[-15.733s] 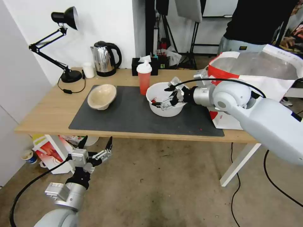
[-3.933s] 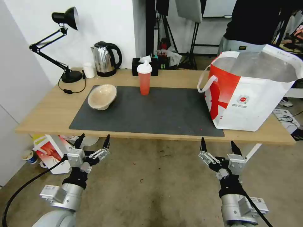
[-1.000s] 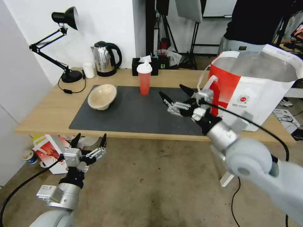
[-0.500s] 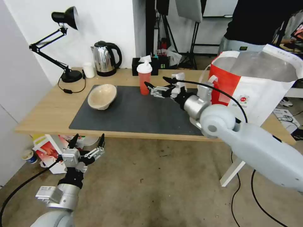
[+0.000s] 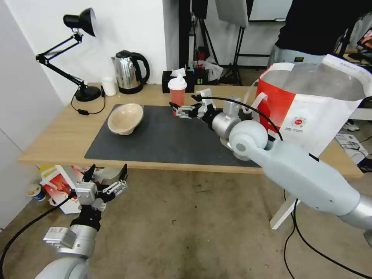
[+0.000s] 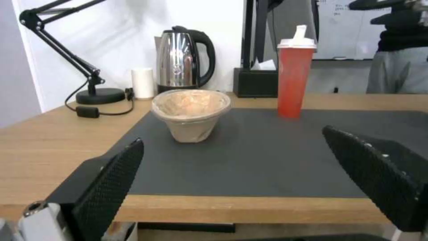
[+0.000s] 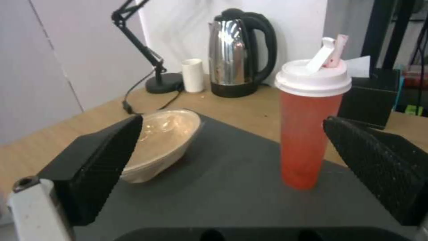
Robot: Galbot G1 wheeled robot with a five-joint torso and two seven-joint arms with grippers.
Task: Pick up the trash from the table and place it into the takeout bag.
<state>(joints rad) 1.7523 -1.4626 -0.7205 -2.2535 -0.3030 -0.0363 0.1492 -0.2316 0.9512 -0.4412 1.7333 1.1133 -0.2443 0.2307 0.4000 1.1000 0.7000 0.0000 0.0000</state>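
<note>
I have the right gripper (image 5: pixel 185 106) out over the dark mat (image 5: pixel 162 135), fingers apart, just beside the red cup (image 5: pixel 177 95). My right wrist view shows what the head view can't: the cup (image 7: pixel 310 130) stands upright between the spread fingers (image 7: pixel 96 164), apparently untouched. The pulp bowl (image 5: pixel 125 118) stands upright on the mat's left part. The takeout bag (image 5: pixel 310 104) stands open at the bench's (image 5: pixel 58 135) right end. The left gripper (image 5: pixel 105 177) is in front of the bench, fingers apart.
</note>
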